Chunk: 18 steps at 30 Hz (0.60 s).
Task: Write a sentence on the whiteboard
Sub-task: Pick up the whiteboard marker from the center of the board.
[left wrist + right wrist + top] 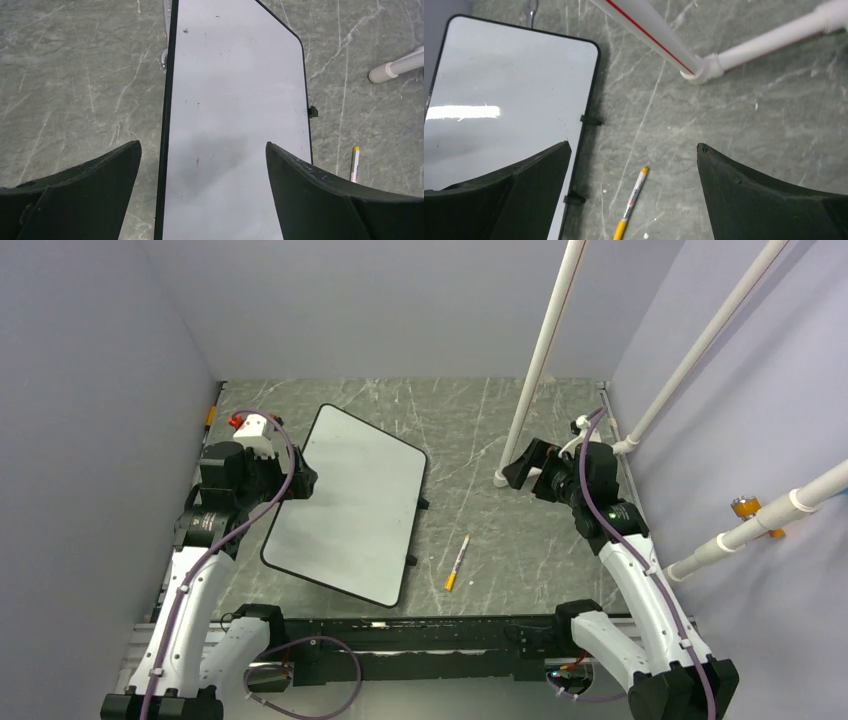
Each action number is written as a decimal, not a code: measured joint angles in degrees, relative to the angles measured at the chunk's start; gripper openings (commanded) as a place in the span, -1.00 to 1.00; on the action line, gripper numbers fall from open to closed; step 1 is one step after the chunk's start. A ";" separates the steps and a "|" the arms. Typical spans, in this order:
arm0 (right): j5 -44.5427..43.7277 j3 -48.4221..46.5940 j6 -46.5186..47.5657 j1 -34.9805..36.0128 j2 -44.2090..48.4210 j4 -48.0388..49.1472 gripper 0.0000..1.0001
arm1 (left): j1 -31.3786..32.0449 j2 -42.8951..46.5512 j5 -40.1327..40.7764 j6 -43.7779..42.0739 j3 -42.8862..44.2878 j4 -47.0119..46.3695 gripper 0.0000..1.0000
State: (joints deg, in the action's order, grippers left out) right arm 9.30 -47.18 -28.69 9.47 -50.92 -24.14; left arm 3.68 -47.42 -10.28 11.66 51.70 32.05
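Nearest, the marker [457, 562] is lying on the tabletop [520, 550] near the right of the blank whiteboard [350, 502], and with the left claw [303, 480] and right claw [518, 468] hanging released and empty farther back, the right should be pinching its barrel squarely, mid-length.

Robot lab cell, plain lilac walls [90, 390] boxing in a grey marbled worktop [460, 430]; white pipe frame [545, 340] upper right; left arm [185, 590] and right arm [640, 575] bolted to a bottom-edge rail [430, 648]
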 measured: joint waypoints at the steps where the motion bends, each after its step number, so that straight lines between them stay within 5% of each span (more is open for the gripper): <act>1: -0.09 0.02 -0.31 0.00 0.33 -1.25 0.99 | 0.11 0.00 0.00 0.00 0.00 0.00 0.98; 10: -3.32 -0.09 -6.03 0.39 -2.38 -13.20 0.99 | 2.25 -0.04 -0.52 -0.66 0.00 0.00 0.98; 18: -7.72 -0.13 -11.50 9.01 -6.58 -20.57 0.99 | 12.59 -1.07 1.53 -1.51 0.00 0.42 0.91</act>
State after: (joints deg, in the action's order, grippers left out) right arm 1.58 -47.31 -40.18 18.48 -57.49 -44.71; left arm 16.27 -48.49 -8.75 10.15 51.70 32.47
